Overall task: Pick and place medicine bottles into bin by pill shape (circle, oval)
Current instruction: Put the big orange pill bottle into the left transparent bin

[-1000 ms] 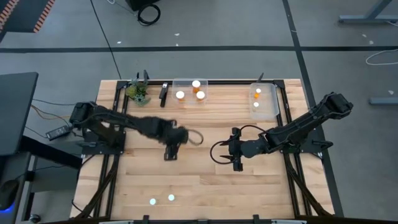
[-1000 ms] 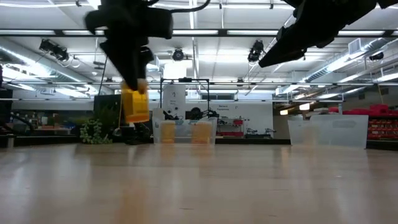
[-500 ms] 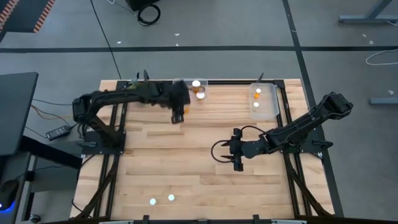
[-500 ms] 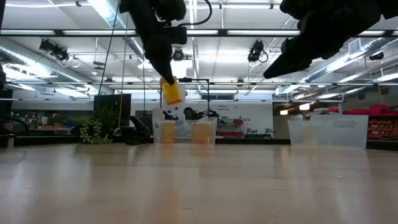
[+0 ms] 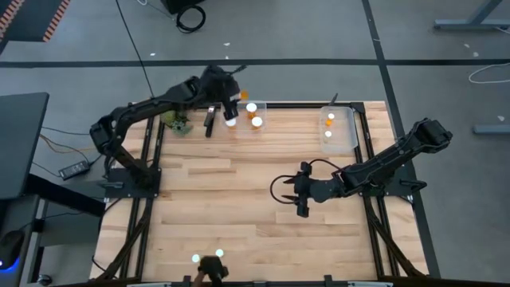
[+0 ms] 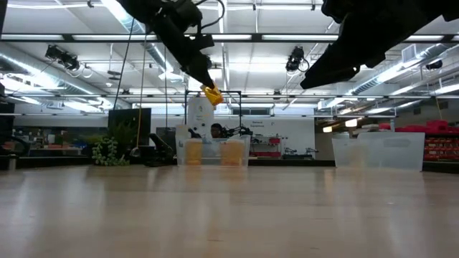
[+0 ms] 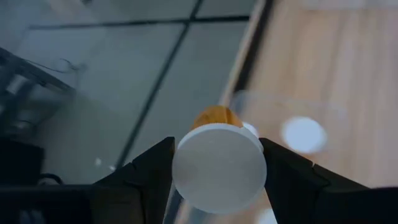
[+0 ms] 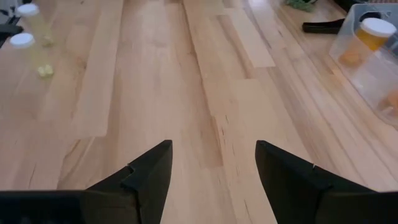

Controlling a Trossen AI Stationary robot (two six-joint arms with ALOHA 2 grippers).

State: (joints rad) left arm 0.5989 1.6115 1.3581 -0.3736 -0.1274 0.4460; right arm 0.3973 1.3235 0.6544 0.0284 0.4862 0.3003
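High view: left claw (image 5: 230, 102) over the clear bin (image 5: 263, 106) at the table's (image 5: 239, 207) far edge, right claw (image 5: 302, 201) parted, empty, mid-table; low view: claw carrying an orange medicine bottle (image 6: 211, 94) aloft; left wrist view: white-capped bottle clamped between fingers (image 7: 149, 168).

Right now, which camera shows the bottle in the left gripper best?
The left wrist view: the bottle fills the picture, its white cap clamped in the left gripper. The low view shows only its tilted orange body above the bin. The high view shows only a bit of its orange body and white cap. The right wrist view misses it.
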